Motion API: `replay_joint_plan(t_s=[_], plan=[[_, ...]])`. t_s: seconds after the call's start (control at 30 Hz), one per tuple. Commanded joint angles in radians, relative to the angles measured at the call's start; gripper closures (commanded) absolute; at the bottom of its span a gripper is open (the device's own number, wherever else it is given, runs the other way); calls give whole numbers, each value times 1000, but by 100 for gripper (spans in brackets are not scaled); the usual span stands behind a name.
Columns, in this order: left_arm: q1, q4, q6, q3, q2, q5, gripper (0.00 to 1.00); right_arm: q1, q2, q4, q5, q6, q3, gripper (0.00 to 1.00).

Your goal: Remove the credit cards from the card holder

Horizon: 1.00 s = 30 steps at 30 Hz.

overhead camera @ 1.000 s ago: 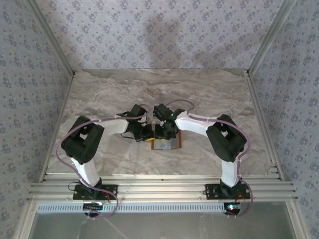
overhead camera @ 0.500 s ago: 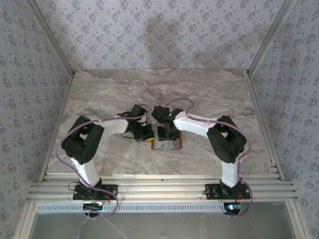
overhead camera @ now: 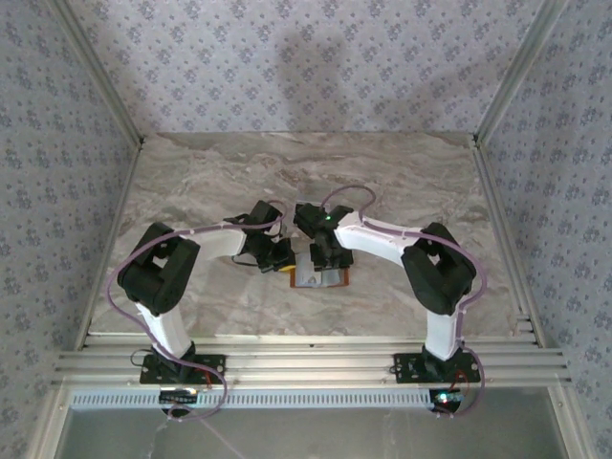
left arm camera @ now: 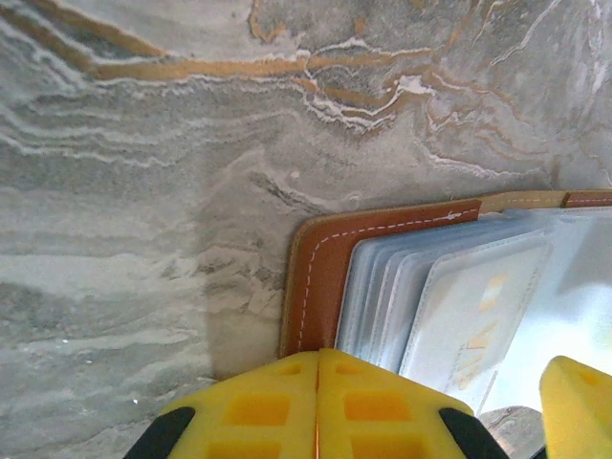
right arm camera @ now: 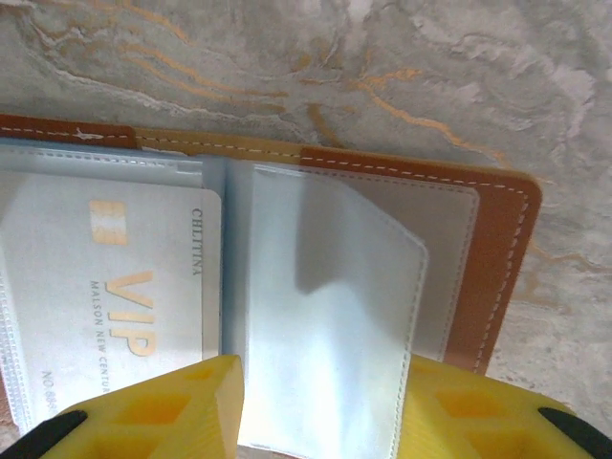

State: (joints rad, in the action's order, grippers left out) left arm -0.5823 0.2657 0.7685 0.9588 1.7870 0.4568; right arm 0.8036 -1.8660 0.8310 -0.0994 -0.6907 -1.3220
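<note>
The card holder is laid open on the tabletop, toward the middle of its near edge, with a VIP credit card seen inside. A clear sleeve beside the card is straddled by the spread right gripper. The left gripper, pressed together, is placed at the holder's left border.

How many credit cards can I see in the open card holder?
1: a whitish VIP card lies in the left half of the open card holder, in the right wrist view. Others may be hidden beneath it.
</note>
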Motion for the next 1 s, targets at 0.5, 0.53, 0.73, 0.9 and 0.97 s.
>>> replay_joint_plan(t_s=[0.5,0.53,0.73,0.9,0.97], plan=[[-4,169,-14,23,-37,-72,90,-91,77,-82,53,28,121,60],[-9,185,-16,37,-40,-82,89,-92,84,-81,54,29,121,60],[-50,298,-32,130,-66,-158,82,-93,130,-77,67,32,121,60],[-78,359,-35,180,-74,-210,76,-92,155,-59,68,38,109,60],[-86,360,-29,189,-67,-210,74,-93,162,-52,69,40,103,60]])
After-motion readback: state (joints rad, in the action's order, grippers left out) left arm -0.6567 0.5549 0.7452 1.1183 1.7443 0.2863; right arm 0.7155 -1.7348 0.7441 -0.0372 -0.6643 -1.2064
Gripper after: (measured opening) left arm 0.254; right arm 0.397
